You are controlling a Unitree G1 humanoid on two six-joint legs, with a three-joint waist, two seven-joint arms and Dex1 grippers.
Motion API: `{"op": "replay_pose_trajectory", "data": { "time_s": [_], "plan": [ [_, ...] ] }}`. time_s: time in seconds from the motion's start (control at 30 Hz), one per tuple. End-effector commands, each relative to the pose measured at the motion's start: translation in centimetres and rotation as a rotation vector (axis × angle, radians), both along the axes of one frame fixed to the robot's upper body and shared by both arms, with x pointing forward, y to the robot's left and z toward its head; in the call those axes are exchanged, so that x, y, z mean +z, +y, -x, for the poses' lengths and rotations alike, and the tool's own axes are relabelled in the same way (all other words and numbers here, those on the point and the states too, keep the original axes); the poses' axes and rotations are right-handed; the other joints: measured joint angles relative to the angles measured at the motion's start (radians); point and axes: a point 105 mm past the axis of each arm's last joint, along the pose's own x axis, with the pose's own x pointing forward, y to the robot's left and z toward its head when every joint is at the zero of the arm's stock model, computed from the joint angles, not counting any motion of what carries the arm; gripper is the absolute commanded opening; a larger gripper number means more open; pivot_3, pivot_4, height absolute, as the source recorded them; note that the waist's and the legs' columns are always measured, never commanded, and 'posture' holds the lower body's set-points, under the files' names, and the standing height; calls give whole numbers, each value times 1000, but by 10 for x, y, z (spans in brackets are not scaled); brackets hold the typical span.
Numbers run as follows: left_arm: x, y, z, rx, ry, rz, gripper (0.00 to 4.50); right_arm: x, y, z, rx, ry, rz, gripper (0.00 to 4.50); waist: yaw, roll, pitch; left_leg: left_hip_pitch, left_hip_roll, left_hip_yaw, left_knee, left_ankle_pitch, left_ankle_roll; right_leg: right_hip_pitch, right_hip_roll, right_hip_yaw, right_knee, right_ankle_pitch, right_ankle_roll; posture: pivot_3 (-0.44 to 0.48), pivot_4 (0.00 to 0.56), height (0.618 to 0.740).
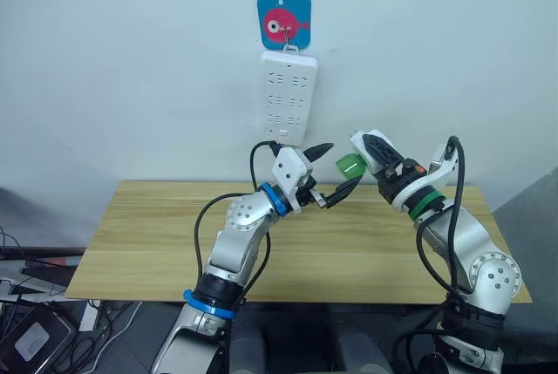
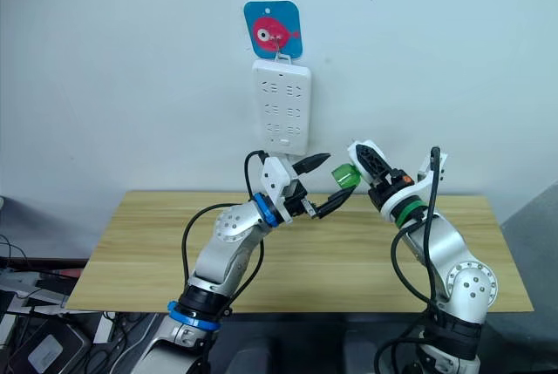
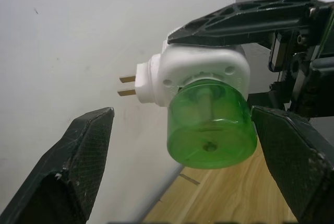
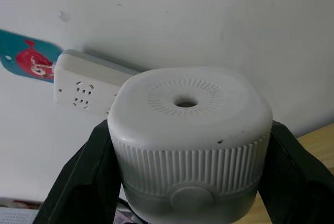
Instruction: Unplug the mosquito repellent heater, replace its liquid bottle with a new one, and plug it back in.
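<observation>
Left eye view showed the wooden table [image 1: 157, 243] below me and the white power strip [image 1: 289, 97] hanging on the wall above it, with none of its sockets taken. My right gripper [image 1: 370, 158] was raised over the table's far edge, pressed onto the sides of the mosquito repellent heater [image 3: 201, 70], which was out of the strip with its two prongs [image 3: 127, 85] bare. My left gripper [image 1: 336, 171] stood spread, one finger on each side of the green liquid bottle [image 3: 211, 125] but touching neither side. I judged the unplugging done and the bottle swap just starting. Next I would need to pinch the bottle squarely, keep the heater firm in the right, and twist the bottle off. I saw no new bottle on the table.
</observation>
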Motion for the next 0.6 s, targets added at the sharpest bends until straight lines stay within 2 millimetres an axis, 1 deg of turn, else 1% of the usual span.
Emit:
{"op": "replay_pose_trajectory", "data": {
  "time_s": [0.03,0.13,0.3,0.4,0.57,0.6],
  "plan": [
    [14,-8,2,-15,-56,28,4481,19,5,8,19,-67,-23,3006,0,0,0,0,0,0,0,0,0,0,0,0,0,0,0,49,160,740],
    [15,-11,2,-18,-56,37,4481,19,7,9,25,-63,-28,3006,0,0,0,0,0,0,0,0,0,0,0,0,0,0,0,49,160,740],
    [21,-10,0,-16,-79,50,4481,17,7,10,26,-58,-25,3006,0,0,0,0,0,0,0,0,0,0,0,0,0,0,0,39,162,740],
    [23,-9,1,-19,-81,60,3903,15,5,10,19,-51,-25,3006,0,0,0,0,0,0,0,0,0,0,0,0,0,0,0,38,160,740],
    [17,-8,2,-20,-65,51,2406,17,6,11,18,-51,-39,3006,0,0,0,0,0,0,0,0,0,0,0,0,0,0,0,36,161,740],
    [16,-9,2,-21,-64,45,2255,17,7,11,20,-51,-41,3006,0,0,0,0,0,0,0,0,0,0,0,0,0,0,0,36,161,740]
  ]
}}
